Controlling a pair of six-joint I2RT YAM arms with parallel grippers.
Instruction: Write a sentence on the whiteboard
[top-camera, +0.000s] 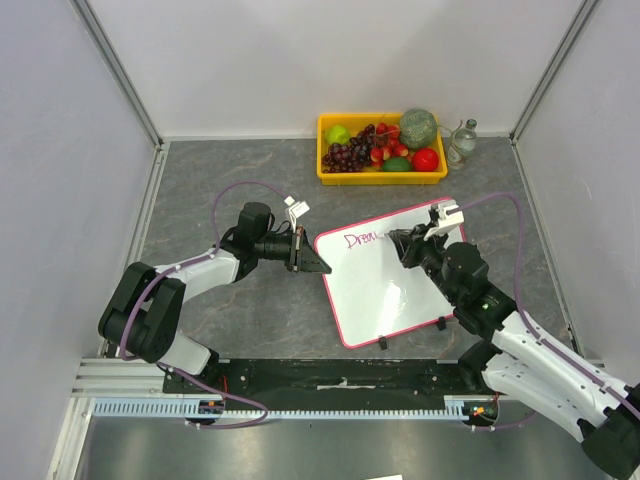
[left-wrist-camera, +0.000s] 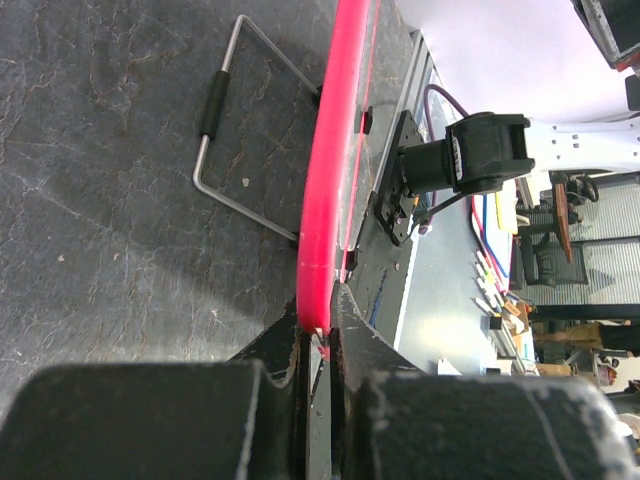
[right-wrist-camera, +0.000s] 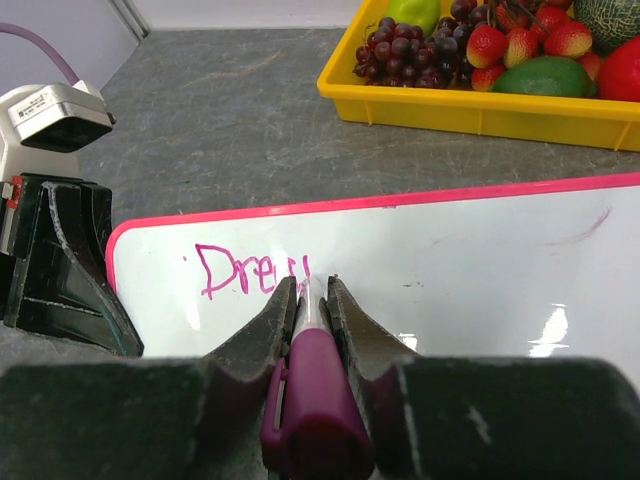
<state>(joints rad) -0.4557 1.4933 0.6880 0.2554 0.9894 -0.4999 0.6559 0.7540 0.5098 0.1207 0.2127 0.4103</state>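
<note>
Left jaws clenched on whiteboard (top-camera: 388, 292) rim; right jaws grasping marker (right-wrist-camera: 315, 400), tip just ahead at the sentence (right-wrist-camera: 245, 272) (only "Drea"). Risk: hard press tilts marker, letters skew.

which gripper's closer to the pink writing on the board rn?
Right. The right gripper holds the marker at the end of the sentence; the left gripper clamps the whiteboard rim, off to the side of its first letter.
</note>
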